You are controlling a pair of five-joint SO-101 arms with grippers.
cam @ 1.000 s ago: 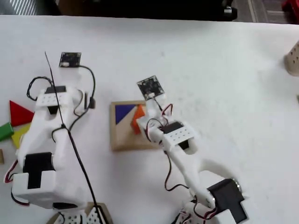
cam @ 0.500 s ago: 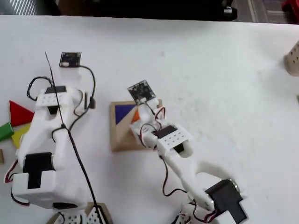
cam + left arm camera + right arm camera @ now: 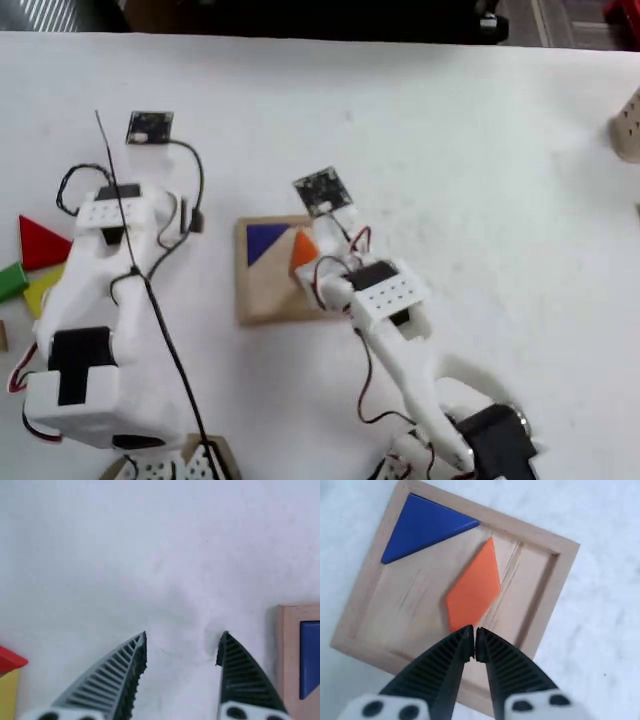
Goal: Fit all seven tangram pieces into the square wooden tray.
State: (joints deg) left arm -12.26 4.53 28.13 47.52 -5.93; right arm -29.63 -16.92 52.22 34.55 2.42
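Right claw (image 3: 474, 636) is pinched almost closed with nothing in it. Its tips hang over the tray (image 3: 566, 560), right at the near corner of the orange piece (image 3: 475, 587). The blue triangle (image 3: 422, 525) sits beyond that, tucked into the far corner.

Left claw (image 3: 182, 642) is wide open and empty over bare table (image 3: 150, 555). The tray edge is just past 1 finger, and the red triangle (image 3: 10, 660) is off past the other.

Risks:
- The orange piece lies loose mid-tray, slanted and off every wall (2 of 7 in). A push from closed tips could spin it or ride it up the rim.
- Left there, it likely eats the room the big pieces need.

The red triangle, green piece (image 3: 12, 280) and yellow piece (image 3: 42, 288) lie behind the left arm. That arm's body and black cable (image 3: 160, 320) stand between them and the tray.
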